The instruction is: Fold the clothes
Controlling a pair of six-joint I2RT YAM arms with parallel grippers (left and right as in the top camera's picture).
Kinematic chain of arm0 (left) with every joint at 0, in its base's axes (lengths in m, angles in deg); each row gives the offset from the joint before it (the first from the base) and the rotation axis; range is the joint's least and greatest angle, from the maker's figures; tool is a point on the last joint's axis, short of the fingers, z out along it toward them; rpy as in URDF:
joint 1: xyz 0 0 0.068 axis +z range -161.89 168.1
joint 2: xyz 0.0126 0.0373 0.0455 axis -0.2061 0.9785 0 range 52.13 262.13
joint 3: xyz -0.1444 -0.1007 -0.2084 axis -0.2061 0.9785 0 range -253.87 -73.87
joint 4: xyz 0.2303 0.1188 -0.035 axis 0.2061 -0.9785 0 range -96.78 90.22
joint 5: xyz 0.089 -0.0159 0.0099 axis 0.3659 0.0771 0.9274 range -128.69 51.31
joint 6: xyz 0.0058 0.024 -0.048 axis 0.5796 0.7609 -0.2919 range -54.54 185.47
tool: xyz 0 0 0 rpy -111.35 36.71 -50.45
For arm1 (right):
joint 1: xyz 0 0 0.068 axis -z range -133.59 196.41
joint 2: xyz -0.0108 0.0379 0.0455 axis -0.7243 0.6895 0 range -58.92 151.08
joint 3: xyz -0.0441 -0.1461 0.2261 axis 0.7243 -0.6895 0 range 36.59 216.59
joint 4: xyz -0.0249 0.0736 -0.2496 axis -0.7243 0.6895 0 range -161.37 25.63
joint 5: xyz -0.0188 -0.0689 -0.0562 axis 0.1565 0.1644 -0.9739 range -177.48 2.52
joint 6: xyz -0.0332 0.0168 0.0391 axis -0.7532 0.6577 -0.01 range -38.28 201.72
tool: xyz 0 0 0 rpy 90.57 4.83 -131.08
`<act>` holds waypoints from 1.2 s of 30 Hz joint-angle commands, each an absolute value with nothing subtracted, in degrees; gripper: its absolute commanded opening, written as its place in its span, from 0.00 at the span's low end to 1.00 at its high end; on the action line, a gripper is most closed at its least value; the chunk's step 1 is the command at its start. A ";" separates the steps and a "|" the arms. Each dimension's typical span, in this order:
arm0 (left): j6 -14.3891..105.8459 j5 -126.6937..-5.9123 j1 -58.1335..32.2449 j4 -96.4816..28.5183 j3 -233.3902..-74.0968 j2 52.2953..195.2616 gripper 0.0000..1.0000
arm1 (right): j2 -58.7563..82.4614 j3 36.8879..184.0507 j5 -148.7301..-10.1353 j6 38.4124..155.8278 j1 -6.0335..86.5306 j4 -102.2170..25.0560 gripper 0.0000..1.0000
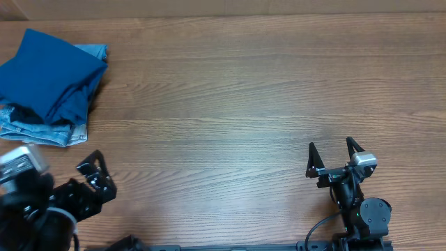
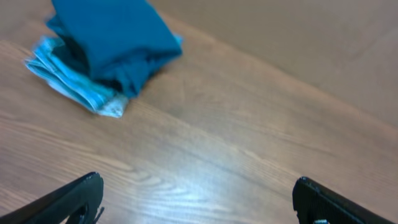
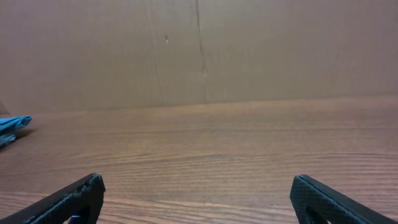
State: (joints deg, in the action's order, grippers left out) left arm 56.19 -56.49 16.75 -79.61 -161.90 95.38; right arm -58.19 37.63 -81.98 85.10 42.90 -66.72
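The clothes, a teal-blue shirt (image 1: 45, 73), lie bunched and folded over on a pile at the table's far left. In the left wrist view the shirt (image 2: 118, 34) is at the top left, well ahead of the fingers. My left gripper (image 1: 97, 174) sits at the table's near left, below the pile and apart from it; it is open (image 2: 198, 183) over bare wood. My right gripper (image 1: 331, 145) stands at the near right, far from the shirt, open (image 3: 197, 182) with nothing between its fingers.
Light-blue jeans (image 1: 42, 132) lie folded under the shirt, their edge sticking out (image 2: 68, 78). A sliver of light blue cloth (image 3: 12, 122) shows at the left edge of the right wrist view. The wooden table (image 1: 230, 104) stretches between the pile and the right arm.
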 commanded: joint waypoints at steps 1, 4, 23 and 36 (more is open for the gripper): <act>55.99 -59.33 15.24 -67.81 -145.44 89.34 1.00 | -58.76 37.04 -82.77 85.21 42.69 -66.96 1.00; 56.01 -59.31 12.88 -49.27 -127.73 83.75 1.00 | -58.76 37.04 -82.74 85.21 42.69 -66.96 1.00; 56.25 -36.73 -0.80 -6.45 -82.69 59.57 1.00 | -58.76 37.04 -82.77 85.19 42.69 -66.96 1.00; 58.24 -35.20 -1.31 -2.89 -74.18 52.32 1.00 | -58.76 37.04 -82.74 85.21 42.69 -66.96 1.00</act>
State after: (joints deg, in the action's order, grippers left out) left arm 56.67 -37.74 -0.58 -2.45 -74.97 53.17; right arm -58.19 37.63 -81.98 85.10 42.90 -66.68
